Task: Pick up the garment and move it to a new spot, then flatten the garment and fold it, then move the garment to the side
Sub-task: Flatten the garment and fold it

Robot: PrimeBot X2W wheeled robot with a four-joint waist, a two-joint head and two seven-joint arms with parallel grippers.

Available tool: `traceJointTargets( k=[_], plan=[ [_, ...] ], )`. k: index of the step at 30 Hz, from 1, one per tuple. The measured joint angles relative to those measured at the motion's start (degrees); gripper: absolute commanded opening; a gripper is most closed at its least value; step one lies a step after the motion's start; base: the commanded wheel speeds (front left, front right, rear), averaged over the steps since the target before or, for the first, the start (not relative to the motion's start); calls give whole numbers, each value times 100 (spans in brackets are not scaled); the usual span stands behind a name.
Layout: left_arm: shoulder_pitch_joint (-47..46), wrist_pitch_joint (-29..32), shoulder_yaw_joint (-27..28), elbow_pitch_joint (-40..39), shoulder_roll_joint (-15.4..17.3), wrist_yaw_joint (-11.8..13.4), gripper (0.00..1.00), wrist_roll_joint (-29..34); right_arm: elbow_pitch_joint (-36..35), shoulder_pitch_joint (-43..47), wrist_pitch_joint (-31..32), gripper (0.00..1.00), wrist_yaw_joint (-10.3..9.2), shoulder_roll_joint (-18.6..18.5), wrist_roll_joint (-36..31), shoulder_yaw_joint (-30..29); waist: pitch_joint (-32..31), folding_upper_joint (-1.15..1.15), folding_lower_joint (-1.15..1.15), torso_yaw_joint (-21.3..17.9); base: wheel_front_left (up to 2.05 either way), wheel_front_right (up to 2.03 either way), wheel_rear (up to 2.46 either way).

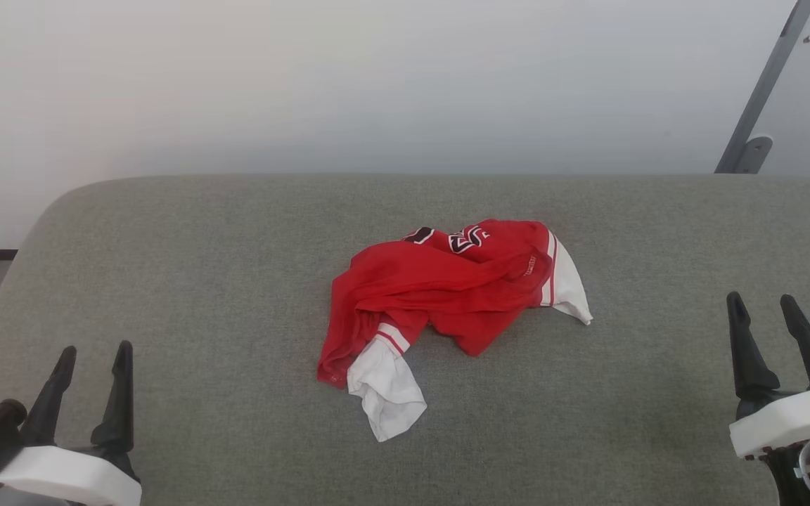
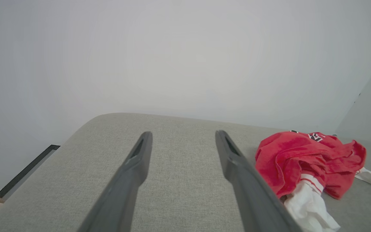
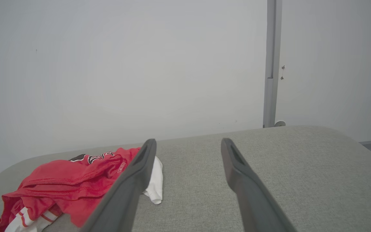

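My left fingers [image 1: 121, 372] stand spread wide at the near left of the grey tabletop [image 1: 201, 281], with nothing between them. My right fingers [image 1: 744, 334] are the same at the near right. The garment [image 1: 447, 281] lies crumpled at the middle of the tabletop, well apart from both — red body bunched, one white sleeve trailing toward me, the other on its right side, black letters showing along the far edge.

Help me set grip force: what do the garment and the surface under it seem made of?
Garment: thin, soft knit cloth, matte, perhaps cotton or polyester; it lies in limp folds and creases. Surface: gray woven fabric, matte; a fine weave grain shows, and rounded corners hint at padding.
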Motion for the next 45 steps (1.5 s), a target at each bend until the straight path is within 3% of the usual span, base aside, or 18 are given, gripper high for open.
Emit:
traceJointTargets(
  k=[16,29,45],
  plan=[
    [-453,1029,-556,-630,-9,16,100,-130,-73,-105,18,100,0,25,-45,100,217,0,0,-111,0,0,0],
    [-1135,2414,-1555,-1010,-131,-29,100,10,124,-440,-188,100,0,16,66,212,776,0,0,-611,0,0,0],
    [-1770,4103,-2524,-212,-215,263,100,414,442,-758,-449,100,0,-37,227,389,1368,0,0,-999,0,0,0]
  ],
)
